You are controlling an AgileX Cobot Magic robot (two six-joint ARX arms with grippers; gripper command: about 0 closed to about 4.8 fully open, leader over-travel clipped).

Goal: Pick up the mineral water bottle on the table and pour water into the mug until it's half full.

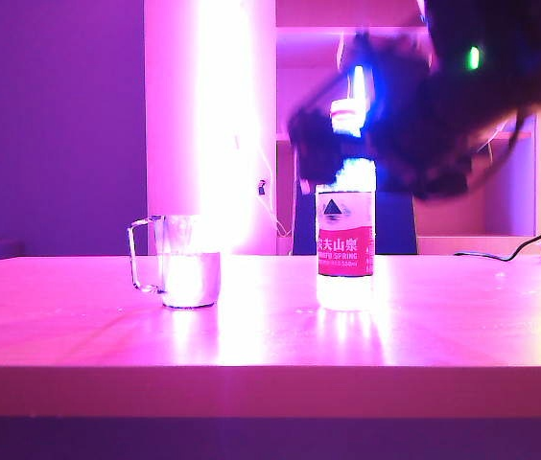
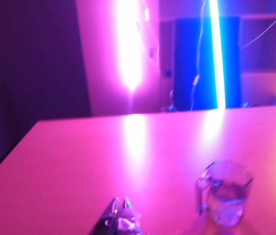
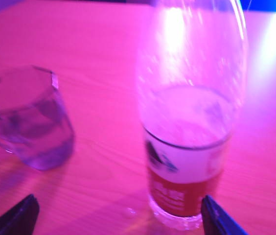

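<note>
Clear plastic mineral water bottle (image 1: 345, 206), red-labelled, is stood upright on the pink bench (image 1: 270, 335), between and just beyond the spread fingers (image 3: 216, 223) of the right gripper (image 3: 118, 218), untouched. Water (image 3: 187, 117) is seen up to just above the label. Glass mug (image 1: 184, 261), holding some liquid, is placed beside the bottle, apart from it. Left gripper (image 2: 118, 223) is seen only as blurred finger tips near the mug; their state cannot be told.

On the worktop (image 1: 270, 335), the mug (image 1: 190, 261) stands left of the upright mineral water bottle (image 1: 345, 230), well apart; the right gripper (image 3: 118, 215), jaws wide, hangs in front of the bottle's neck.
</note>
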